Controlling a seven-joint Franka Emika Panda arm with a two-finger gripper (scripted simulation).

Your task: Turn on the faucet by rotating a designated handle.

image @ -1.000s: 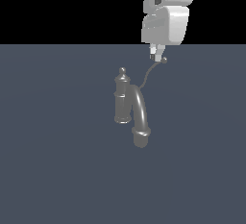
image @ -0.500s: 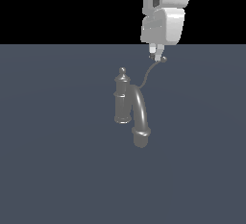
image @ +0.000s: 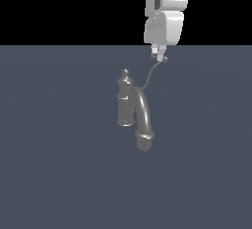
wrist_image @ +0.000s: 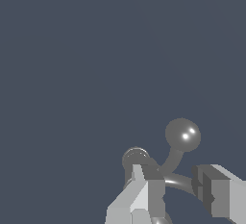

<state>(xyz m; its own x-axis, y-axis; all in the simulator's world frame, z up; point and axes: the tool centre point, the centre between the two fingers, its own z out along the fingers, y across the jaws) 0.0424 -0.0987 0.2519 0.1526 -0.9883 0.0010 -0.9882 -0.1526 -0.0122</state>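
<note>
At the upper centre of the exterior view, the gripper [image: 158, 56] is hanging with fingers spread around the handle [image: 150, 75] of the faucet [image: 134, 107] (thin, stiff, probably slippery), best taken just below its ball tip.

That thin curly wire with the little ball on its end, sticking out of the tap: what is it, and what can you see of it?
It is the handle of the faucet: a slim, grey, metallic-looking lever, far thinner than the arched spout. It rises from the upright post in an S-curve toward the exterior view's right and ends in a small shiny ball. The gripper hangs right at that ball. In the wrist view the fingers stand apart with the thin stem between them; whether they touch it is unclear.
</note>
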